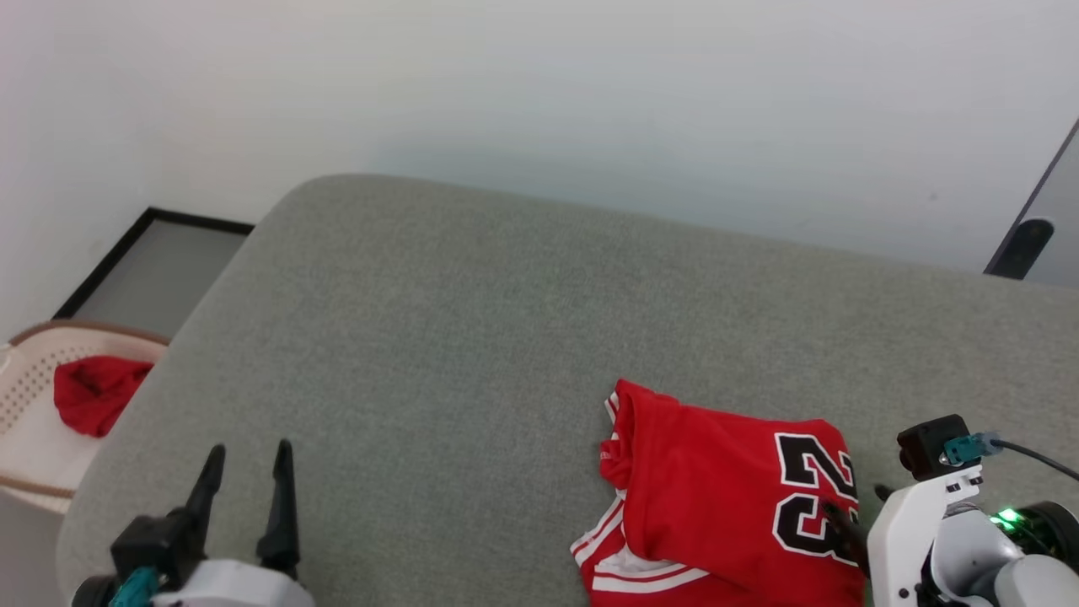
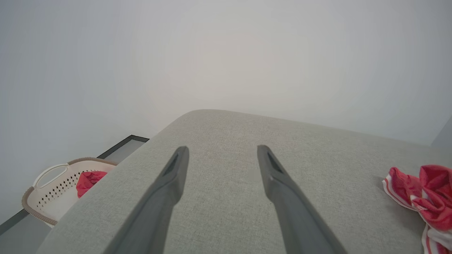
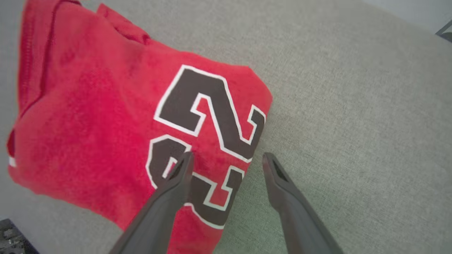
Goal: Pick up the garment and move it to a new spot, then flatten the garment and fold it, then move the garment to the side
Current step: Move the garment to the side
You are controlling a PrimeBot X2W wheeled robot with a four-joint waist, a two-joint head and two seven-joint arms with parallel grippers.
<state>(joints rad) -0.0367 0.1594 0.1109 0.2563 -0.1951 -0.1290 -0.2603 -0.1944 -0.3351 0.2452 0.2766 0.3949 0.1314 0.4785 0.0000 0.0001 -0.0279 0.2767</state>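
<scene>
The garment (image 1: 716, 497), a folded red jersey with a black white-outlined "23" and white-and-red striped trim, lies on the grey fabric surface (image 1: 506, 337) near its front right. My right gripper (image 1: 856, 499) is open at the jersey's right edge. In the right wrist view the gripper (image 3: 227, 156) straddles that edge of the garment (image 3: 99, 120): one finger over the lettering, the other over bare grey fabric. My left gripper (image 1: 249, 455) stands open over the front left, nothing between its fingers. The left wrist view shows that gripper (image 2: 222, 150) far left of the garment (image 2: 423, 197).
A cream perforated plastic basket (image 1: 34, 421) holding a small red cloth (image 1: 97, 392) sits on the floor off the surface's left edge, also seen as the basket (image 2: 46, 197). A dark-framed panel (image 1: 152, 270) lies behind it. A white wall runs behind the surface.
</scene>
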